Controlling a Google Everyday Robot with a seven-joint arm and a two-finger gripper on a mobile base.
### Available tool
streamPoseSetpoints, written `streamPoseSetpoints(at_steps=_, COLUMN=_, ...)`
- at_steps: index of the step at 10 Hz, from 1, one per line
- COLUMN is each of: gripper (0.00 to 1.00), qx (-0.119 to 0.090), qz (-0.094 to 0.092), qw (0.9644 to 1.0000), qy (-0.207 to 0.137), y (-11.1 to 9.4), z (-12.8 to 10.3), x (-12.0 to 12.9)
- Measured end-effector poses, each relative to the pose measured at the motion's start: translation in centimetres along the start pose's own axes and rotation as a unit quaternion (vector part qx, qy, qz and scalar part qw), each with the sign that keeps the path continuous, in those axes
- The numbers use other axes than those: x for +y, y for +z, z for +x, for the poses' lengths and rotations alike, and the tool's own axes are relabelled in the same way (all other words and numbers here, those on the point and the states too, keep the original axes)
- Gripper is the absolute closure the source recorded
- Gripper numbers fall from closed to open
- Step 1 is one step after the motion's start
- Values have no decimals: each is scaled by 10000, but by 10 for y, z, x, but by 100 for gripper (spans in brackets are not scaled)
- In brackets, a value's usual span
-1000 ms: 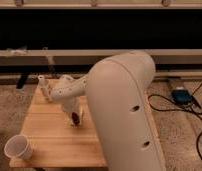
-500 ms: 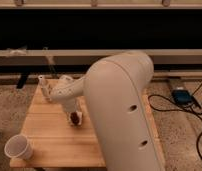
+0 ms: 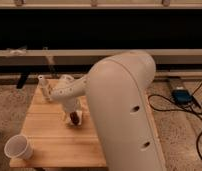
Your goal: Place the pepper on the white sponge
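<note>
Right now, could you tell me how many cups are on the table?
1: the cup at the table's front-left corner. The arm may hide others. The gripper is mid-table.

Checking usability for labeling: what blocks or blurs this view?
Camera view: soft overall; the arm's big white shell hides the right of the wooden table; the gripper sits low over a dark-red pepper; the background window is black.

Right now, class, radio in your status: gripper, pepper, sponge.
Gripper low over table centre. Pepper at its tip. White sponge not visible. Cup front-left, apart.
</note>
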Motion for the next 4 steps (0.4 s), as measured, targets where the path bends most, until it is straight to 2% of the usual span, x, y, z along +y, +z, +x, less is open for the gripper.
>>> streamPoseSetpoints(at_steps=2, gripper=20, qx=-111, qz=-62, qw=9999, qy=36, y=-9, z=2, x=-7)
streamPoseSetpoints(at_steps=4, gripper=20, qx=-101, qz=-101, qw=9999, qy=21, y=-9, z=2, x=-1)
